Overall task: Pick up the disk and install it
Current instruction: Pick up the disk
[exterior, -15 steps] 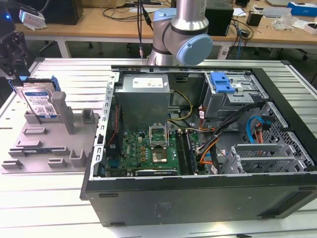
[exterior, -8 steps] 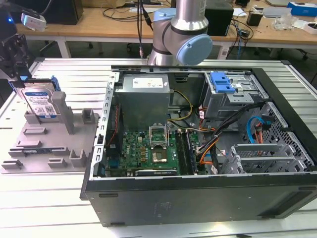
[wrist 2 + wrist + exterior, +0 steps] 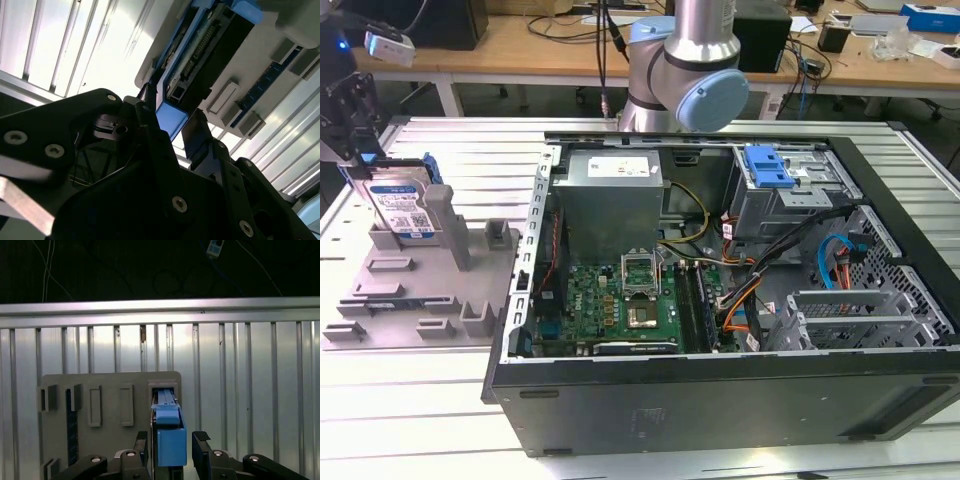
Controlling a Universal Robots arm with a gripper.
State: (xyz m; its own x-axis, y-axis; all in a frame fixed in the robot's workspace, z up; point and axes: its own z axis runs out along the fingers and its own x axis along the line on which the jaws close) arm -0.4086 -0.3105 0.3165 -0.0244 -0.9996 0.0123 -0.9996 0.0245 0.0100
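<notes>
Plainly, the disk (image 3: 402, 205) is not yet lifted. It stands on edge in a slot of the grey fixture plate (image 3: 420, 300), at the exterior view's left, well apart from the open computer case (image 3: 720, 400). Pick-up and installing both remain. In the first wrist view the gripper (image 3: 172, 437) straddles its blue end, jaws parted, with a sliver of gap beside one finger (image 3: 201, 445).

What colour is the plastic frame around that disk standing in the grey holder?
Bright blue; the disk shows it best in the first wrist view.
</notes>
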